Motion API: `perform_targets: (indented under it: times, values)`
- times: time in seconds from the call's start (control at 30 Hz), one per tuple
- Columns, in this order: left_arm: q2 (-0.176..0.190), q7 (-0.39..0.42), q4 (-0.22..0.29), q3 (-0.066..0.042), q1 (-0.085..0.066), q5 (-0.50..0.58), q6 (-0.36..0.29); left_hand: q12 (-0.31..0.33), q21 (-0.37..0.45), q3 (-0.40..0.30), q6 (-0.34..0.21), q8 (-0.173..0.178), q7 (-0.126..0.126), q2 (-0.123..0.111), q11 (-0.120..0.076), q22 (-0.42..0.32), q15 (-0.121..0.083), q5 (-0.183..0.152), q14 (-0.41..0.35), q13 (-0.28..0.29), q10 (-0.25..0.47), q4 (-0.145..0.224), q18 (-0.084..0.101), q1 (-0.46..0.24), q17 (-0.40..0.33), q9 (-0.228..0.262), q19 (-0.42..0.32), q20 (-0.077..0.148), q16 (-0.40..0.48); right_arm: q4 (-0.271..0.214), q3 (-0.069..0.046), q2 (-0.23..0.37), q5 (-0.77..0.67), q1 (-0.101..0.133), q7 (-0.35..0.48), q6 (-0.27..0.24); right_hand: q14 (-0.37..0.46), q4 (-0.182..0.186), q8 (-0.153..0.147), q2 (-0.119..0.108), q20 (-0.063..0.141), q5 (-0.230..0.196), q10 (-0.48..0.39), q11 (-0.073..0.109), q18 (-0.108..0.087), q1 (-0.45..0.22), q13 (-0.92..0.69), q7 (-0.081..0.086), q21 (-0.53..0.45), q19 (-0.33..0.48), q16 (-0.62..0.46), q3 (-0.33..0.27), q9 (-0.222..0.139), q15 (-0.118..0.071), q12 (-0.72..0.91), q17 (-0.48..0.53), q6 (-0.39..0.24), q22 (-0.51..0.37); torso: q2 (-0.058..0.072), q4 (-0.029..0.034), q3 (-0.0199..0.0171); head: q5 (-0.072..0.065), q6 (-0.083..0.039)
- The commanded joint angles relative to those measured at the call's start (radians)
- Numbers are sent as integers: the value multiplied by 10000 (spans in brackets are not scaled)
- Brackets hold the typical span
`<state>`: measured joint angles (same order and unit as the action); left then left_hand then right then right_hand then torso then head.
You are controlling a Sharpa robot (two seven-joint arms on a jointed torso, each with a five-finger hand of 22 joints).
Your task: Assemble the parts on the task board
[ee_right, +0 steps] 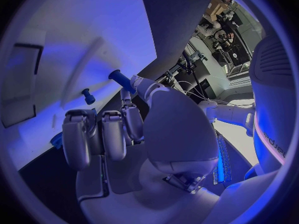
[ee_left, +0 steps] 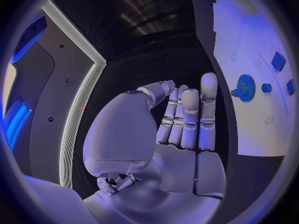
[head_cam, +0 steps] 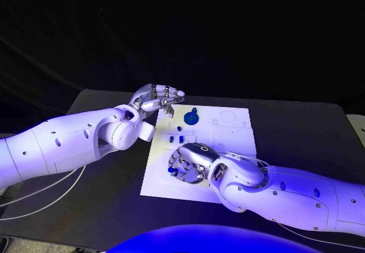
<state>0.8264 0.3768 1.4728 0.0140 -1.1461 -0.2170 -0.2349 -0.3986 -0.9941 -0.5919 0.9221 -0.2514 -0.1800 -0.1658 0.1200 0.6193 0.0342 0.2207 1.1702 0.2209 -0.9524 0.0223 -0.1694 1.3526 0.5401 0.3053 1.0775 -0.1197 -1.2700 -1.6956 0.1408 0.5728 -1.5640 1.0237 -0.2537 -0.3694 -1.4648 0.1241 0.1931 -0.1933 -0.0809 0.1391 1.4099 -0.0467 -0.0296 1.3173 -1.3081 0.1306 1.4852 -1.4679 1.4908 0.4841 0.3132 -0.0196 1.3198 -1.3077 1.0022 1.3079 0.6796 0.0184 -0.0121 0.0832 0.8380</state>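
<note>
Writing on task board point(head_cam: 228, 138) is too small to read.

From my seat the board point(head_cam: 228, 138) reads as flat matt white, prob. plastic or coated sheet, smooth w/ shallow recesses. Gear point(ee_left: 244, 88) is blue plastic, satin, toothed rim. Peg point(ee_right: 121, 79) looks the same blue plastic, smooth. Left hand point(ee_left: 177, 129) has silvery segments, semi-gloss, w/ a smooth rounded shell on the thumb side. Right hand point(ee_right: 127, 139) same finish, soft sheen. Arms' point(head_cam: 68, 139) shells are glossy white plastic. Table point(head_cam: 99, 195) is matt black, no glare.
</note>
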Motion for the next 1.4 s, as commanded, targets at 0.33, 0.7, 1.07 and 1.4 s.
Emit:
perform_targets:
  times: [0.33,0.7,1.07,1.4]
  values:
    - [7,-10,26,-5,-5,-23,178,-65,70,38,-53,-65,-2,89,-29,-17,28,29,-78,-19,72,-6,-163,-23,-32,11,-42,-42,-40,-54,2,112,-276,-14,-75,-77,-717,-9,22,50,13,-68,41,-1,121,0,-461,14,58,-762,67,-6,11,-61,29,-864,65,2352,-2,-3,-5,3,6]
    - [12,-18,21,-5,-5,-24,172,-65,70,38,-53,-65,-2,89,-29,-17,28,29,-78,-19,72,-6,-163,-23,-32,11,-42,-42,-40,-125,2,193,-298,-21,-62,-47,-714,-11,32,48,18,-69,47,3,125,1,-474,8,77,-768,63,-11,14,-64,42,-853,73,2359,-3,-1,-5,-3,5]
    - [26,-15,13,-4,-4,-38,189,-66,73,41,-63,-67,-1,90,-27,-20,30,29,-83,-24,92,-7,-162,-26,-36,13,-42,-44,-43,-740,-79,1040,-318,39,60,-936,-714,66,-237,-146,-33,-52,-235,-147,110,-124,-199,198,-12,-737,80,-145,-117,43,-313,-877,-508,2336,-18,-19,10,-107,-63]
    - [103,1,37,55,-3,-34,226,-70,77,51,-75,-70,-5,82,-23,-22,33,26,-91,-28,108,-11,-162,-39,-48,15,-43,-46,-44,-1945,-202,3544,2902,935,627,-1231,-769,684,756,-106,44,262,-163,74,131,-769,-294,-104,96,-776,224,-830,561,-104,-205,-1189,28,2385,-51,-67,9,-380,-223]
